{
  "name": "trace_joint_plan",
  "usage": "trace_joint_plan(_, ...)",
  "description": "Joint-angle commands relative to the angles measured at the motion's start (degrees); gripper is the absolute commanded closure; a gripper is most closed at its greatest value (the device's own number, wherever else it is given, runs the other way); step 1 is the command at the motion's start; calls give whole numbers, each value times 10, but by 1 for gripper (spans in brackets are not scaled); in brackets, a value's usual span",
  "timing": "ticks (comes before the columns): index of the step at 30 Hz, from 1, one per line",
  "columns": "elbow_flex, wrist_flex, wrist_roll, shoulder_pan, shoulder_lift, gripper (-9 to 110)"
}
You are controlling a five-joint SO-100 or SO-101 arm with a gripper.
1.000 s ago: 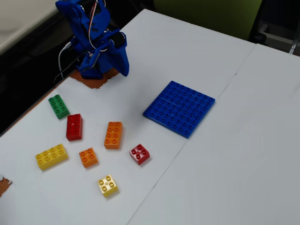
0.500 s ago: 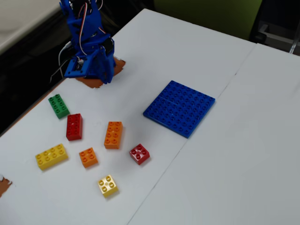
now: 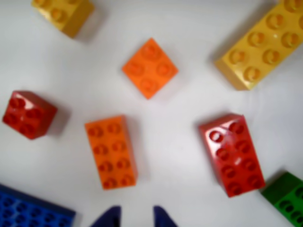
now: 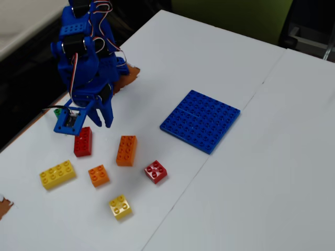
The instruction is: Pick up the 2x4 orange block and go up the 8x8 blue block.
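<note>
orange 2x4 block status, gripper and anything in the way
Gripper empty, above the table short of the bricks; open or shut unclear. 2x4 orange block flat on table, untouched. Approach clear.

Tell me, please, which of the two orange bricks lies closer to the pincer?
The 2x4 orange block, the long one with eight studs, lies just ahead of the pincer in the wrist view; the small square orange brick sits farther beyond it.

The arm is built from glossy blue printed plastic, with black servo motors set into its blocky segments. Red, white and black cables are looped along its upper links. Two pointed blue fingertips are seen in the wrist view.
</note>
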Motion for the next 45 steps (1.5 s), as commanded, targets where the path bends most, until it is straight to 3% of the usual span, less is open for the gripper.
trace_joint_plan(1, -48, -24, -10, 12, -31, 92)
trace_joint_plan(16, -93, -51, -40, -20, -144, 87)
trace_joint_plan(27, -86, -66, -52, -37, -178, 76)
trace_joint_plan(45, -76, -66, -85, -40, -224, 76)
